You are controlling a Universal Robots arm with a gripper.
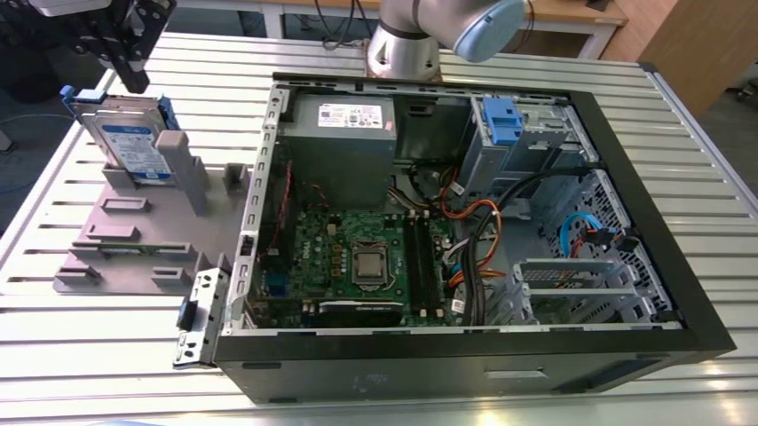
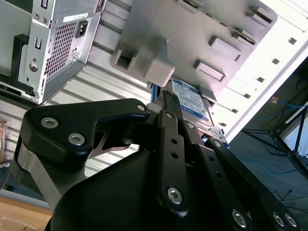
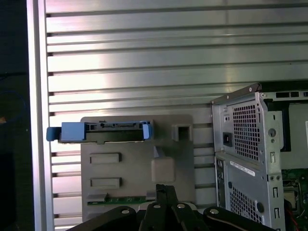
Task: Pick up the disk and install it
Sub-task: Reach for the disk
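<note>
The disk [image 1: 128, 142] stands on edge in the grey slotted holder [image 1: 137, 240] on the exterior view's left, its white-and-blue label facing out between blue rails. My gripper [image 1: 128, 73] hangs just above and behind the disk's top edge without touching it. In the first wrist view the disk [image 3: 101, 132] shows edge-on with its blue rails, apart from my gripper [image 3: 165, 190], whose fingers are shut together with nothing between them. The second wrist view shows the disk's label [image 2: 192, 103] just past my gripper [image 2: 166, 96].
An open computer case [image 1: 663, 222] lies on the slatted metal table [image 1: 698, 115]. A grey drive bay [image 1: 539, 133] with a blue bracket [image 1: 502, 120] sits in its far corner, beside the power supply [image 1: 343, 120]. A circuit board strip [image 3: 120, 199] lies on the holder [image 3: 130, 168].
</note>
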